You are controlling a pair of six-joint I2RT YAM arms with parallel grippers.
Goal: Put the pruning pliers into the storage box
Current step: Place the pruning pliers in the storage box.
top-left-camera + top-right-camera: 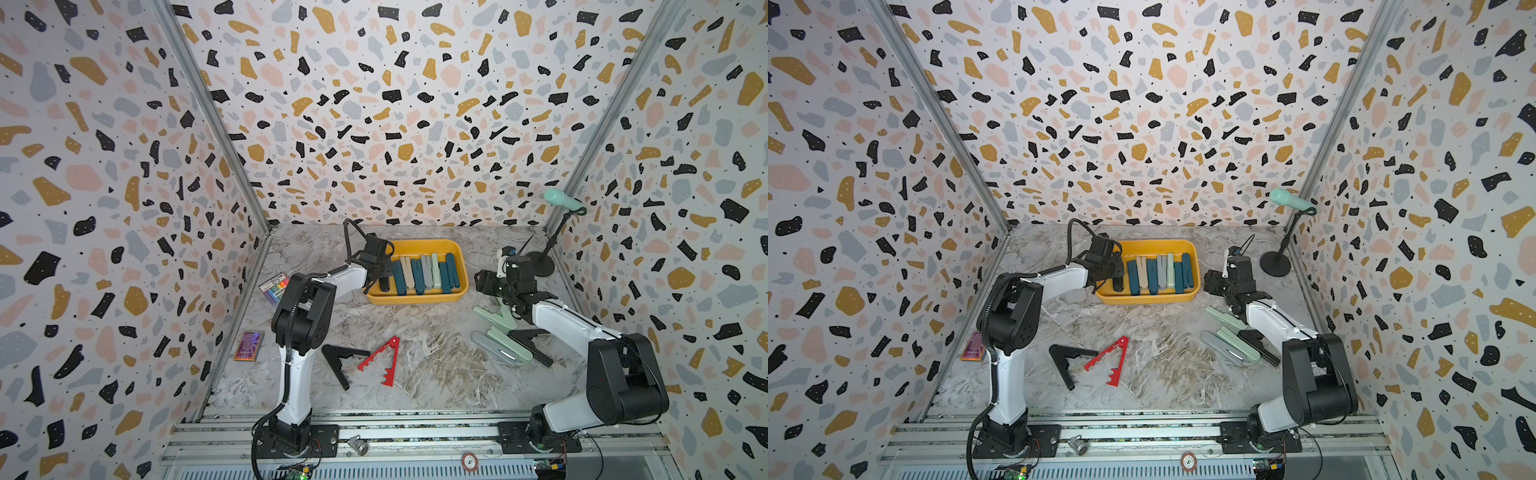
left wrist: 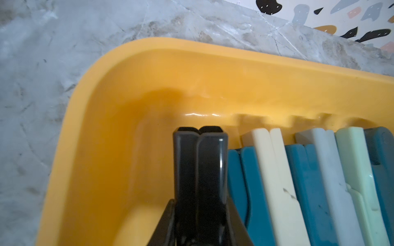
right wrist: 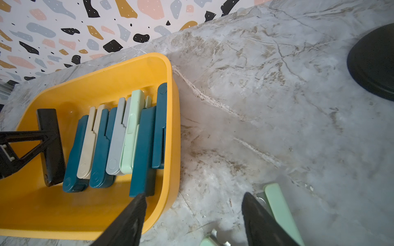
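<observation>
Overhead, in both top views, the storage box [image 1: 415,300] sits toward the back of the marble table [image 1: 415,386]. A row of teal, beige, grey and mint pruning pliers [image 1: 428,274] lies side by side inside it. The left gripper [image 1: 380,276] reaches over the box's left end, with the black pliers [image 1: 384,286] under it, inside the box and just beside the row. The right gripper [image 1: 484,282] hangs just to the right of the box. Out on the table, a loose black pair [image 1: 338,359] and the red pair [image 1: 384,359] lie near each other toward the front. A cluster of mint, grey and black pairs [image 1: 503,340] lies beside the right arm. A rainbow-striped packet [image 1: 276,286] and a purple card [image 1: 249,345] lie by the left wall.

From the left wrist, the left gripper's fingers [image 2: 167,219] pinch the black pliers from either side, and the tool's two arms are squeezed together. The black pliers sit right next to the first teal pair [image 2: 245,181] of the row.

From the right wrist, the right gripper's fingers are spread with nothing between them. One fingertip is over the box's near corner and the other is over the table beside a mint pair [image 3: 279,208].
</observation>
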